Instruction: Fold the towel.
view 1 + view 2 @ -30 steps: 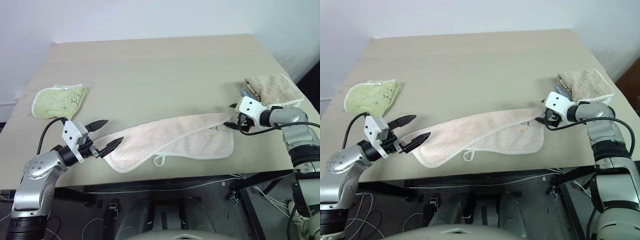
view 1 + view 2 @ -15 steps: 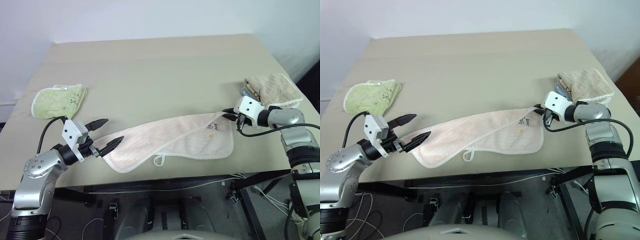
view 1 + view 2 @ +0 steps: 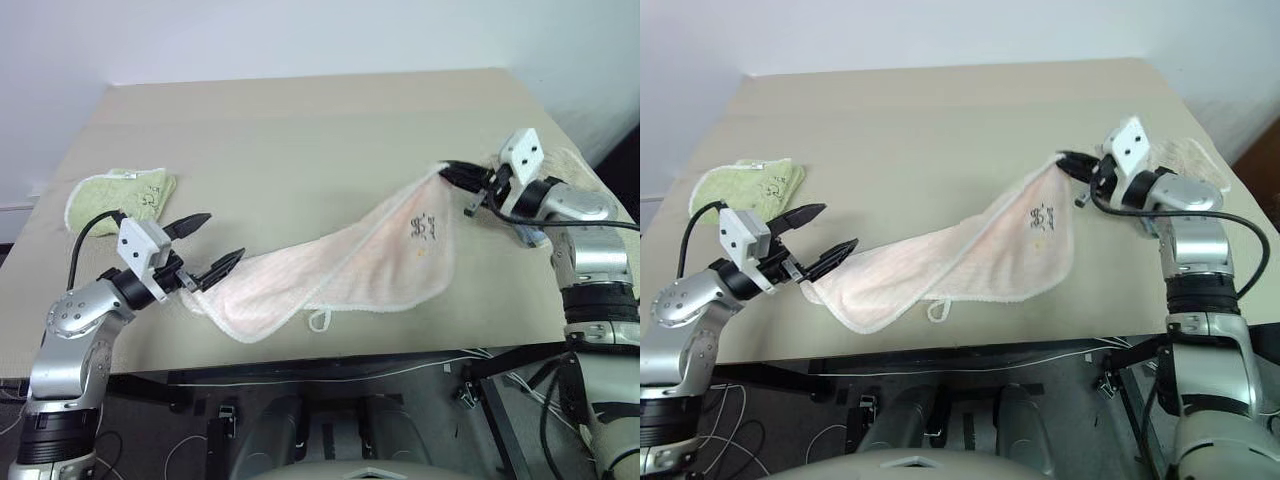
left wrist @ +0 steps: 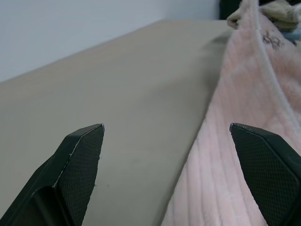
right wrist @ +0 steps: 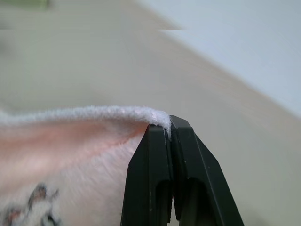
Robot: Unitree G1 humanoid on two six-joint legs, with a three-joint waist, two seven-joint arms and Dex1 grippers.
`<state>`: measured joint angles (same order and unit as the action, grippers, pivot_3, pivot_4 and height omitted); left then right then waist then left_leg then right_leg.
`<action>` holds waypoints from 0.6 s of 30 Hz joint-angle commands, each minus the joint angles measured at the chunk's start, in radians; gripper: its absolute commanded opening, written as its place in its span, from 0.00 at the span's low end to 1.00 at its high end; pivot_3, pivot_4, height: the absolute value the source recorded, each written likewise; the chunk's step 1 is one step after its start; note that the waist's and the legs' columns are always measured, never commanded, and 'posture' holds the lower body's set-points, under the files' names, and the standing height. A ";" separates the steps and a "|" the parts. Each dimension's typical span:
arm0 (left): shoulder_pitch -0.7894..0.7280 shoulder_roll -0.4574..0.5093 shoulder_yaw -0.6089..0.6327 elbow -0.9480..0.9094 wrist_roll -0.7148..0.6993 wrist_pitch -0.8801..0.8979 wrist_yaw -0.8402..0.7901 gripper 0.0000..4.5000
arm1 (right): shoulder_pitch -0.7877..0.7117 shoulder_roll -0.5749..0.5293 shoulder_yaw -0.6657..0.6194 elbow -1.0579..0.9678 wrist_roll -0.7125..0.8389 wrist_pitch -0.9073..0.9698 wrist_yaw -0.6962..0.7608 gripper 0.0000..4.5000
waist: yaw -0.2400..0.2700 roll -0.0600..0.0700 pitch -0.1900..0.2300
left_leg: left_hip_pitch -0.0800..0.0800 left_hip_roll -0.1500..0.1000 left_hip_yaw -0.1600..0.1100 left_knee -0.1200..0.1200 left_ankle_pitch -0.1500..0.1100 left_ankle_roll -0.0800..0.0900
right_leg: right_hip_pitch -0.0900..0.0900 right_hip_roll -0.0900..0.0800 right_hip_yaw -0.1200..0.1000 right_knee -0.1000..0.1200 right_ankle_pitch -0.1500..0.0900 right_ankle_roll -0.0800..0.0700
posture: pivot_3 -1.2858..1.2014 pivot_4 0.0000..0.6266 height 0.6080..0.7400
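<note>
Since the earlier frame your right pincer (image 3: 452,171) has shut on the far right corner of the pink towel (image 3: 340,265) and lifted it off the desk (image 3: 300,140). That corner now hangs in the air, peaked up between the two black fingers, where before it lay flat. The right wrist view shows the fingers (image 5: 157,174) pressed together with the white stitched edge caught at their tips.

The towel slopes down from that raised corner toward your left pincer (image 3: 213,246), its lower part resting on the desk near the front edge. The dark printed mark (image 3: 424,226) faces you just below the lifted corner, and the small white loop (image 3: 319,319) lies at the towel's front hem.

Your left pincer stands wide apart, holding nothing, with its nearer fingertip just above the towel's left end.

Left of the towel, well apart, lies the light green towel (image 3: 118,195). A beige towel (image 3: 1192,157) sits just behind the right pincer.
</note>
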<state>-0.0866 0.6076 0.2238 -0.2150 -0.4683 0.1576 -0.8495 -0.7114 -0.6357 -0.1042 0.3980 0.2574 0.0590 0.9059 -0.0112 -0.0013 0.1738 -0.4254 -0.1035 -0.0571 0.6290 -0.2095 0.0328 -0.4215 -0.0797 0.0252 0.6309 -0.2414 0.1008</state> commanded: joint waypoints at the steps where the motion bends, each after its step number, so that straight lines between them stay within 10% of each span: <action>1: -0.005 0.014 -0.047 -0.067 -0.013 0.039 -0.023 1.00 | -0.036 0.029 -0.042 -0.066 0.011 0.040 -0.112 0.01 | 0.000 0.000 0.000 | 0.000 0.000 0.000 0.000 0.000 0.000 | 0.000 0.000 0.000 0.000 0.000 0.000 | 0.52 0.24 1.00; 18: 0.077 -0.029 -0.210 -0.185 0.024 0.132 0.008 1.00 | -0.167 0.114 -0.044 0.008 -0.045 0.002 -0.353 0.01 | -0.002 0.000 0.000 | 0.000 -0.001 0.000 -0.001 0.000 0.000 | -0.001 0.000 0.001 0.000 0.000 0.000 | 0.52 0.24 1.00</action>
<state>-0.0101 0.5907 0.0198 -0.3683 -0.4476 0.3113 -0.8571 -0.8422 -0.5271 -0.1325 0.4174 0.2132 0.0868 0.5646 -0.0134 -0.0009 0.1738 -0.4259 -0.1041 -0.0568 0.6275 -0.2090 0.0327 -0.4225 -0.0796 0.0258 0.6309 -0.2413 0.1008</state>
